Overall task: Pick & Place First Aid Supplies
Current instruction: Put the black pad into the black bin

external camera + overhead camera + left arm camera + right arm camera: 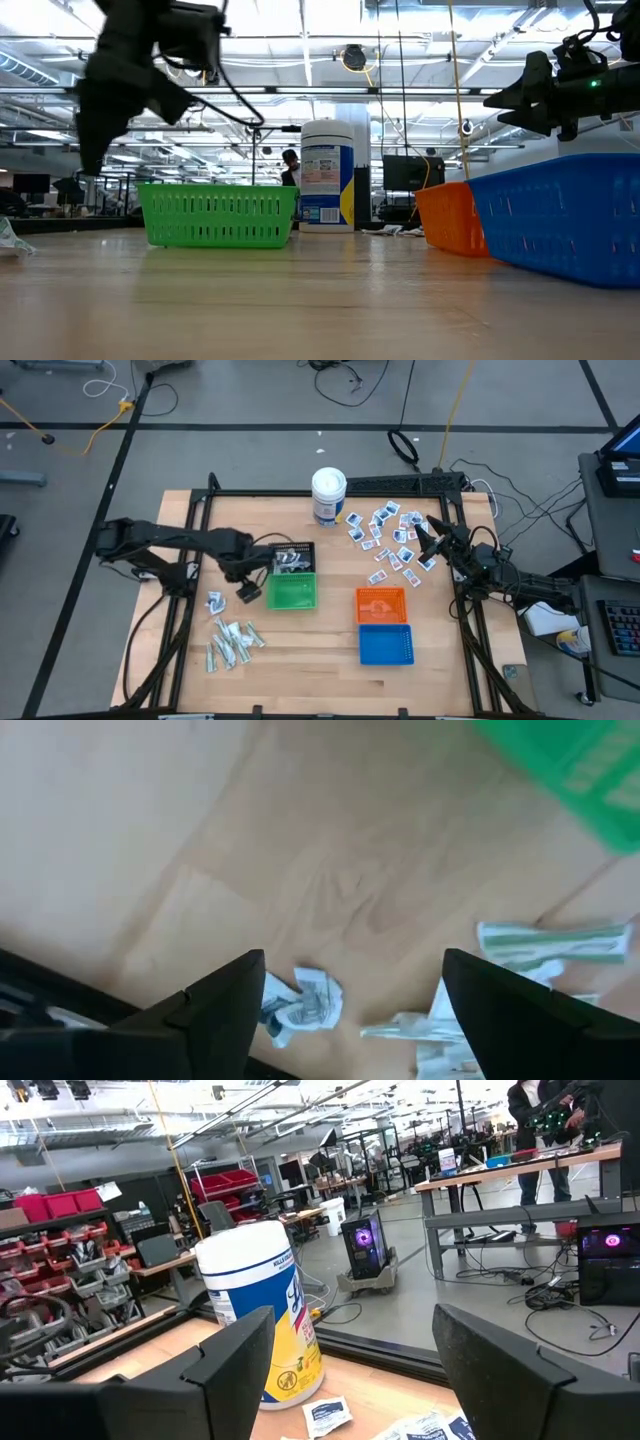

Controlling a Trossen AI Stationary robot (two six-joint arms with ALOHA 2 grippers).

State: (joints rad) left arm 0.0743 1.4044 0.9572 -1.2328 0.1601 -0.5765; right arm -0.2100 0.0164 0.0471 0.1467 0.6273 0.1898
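A crumpled packet (305, 1007) lies below the left fingers (215, 1010).

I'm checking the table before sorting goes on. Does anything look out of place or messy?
Mostly loose supplies: white square packets lie scattered right of the canister, and narrow strips lie jumbled at odd angles near the left front, one crumpled packet apart from them. The black basket already holds a few. Nothing looks spilled or damaged.

Bright strip lights (300, 20) glare across a high workshop ceiling. Red storage bins (45, 1208) line shelves, workbenches (520, 1170) stand deep in the hall, cables (350, 380) snake over grey floor (250, 400).
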